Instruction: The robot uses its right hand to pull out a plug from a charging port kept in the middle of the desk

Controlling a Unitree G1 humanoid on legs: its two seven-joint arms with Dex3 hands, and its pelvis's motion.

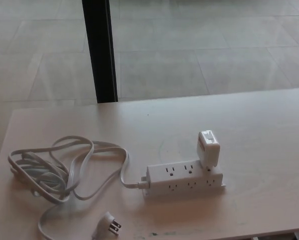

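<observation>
Neither robot hand shows in the head view, left or right, so how their fingers stand cannot be told from here

White, blocky plastic charger plug, rounded corners, smooth matte shell: seated upright in the right end of the strip's top face, leaning slightly, still plugged in

White rectangular plastic power strip, stepped in two tiers, rows of three-hole sockets along top and front; lies flat near the middle of the desk, towards the front edge

Pale grey-white flat rubbery cord leaves the strip's left end, runs into a loose tangle of loops on the desk's left side; ends in a white angled wall plug with bare metal prongs, lying near the front edge

Pale wood-look desk top, smooth, faint grain

Behind: black upright post, grey tiled floor
</observation>
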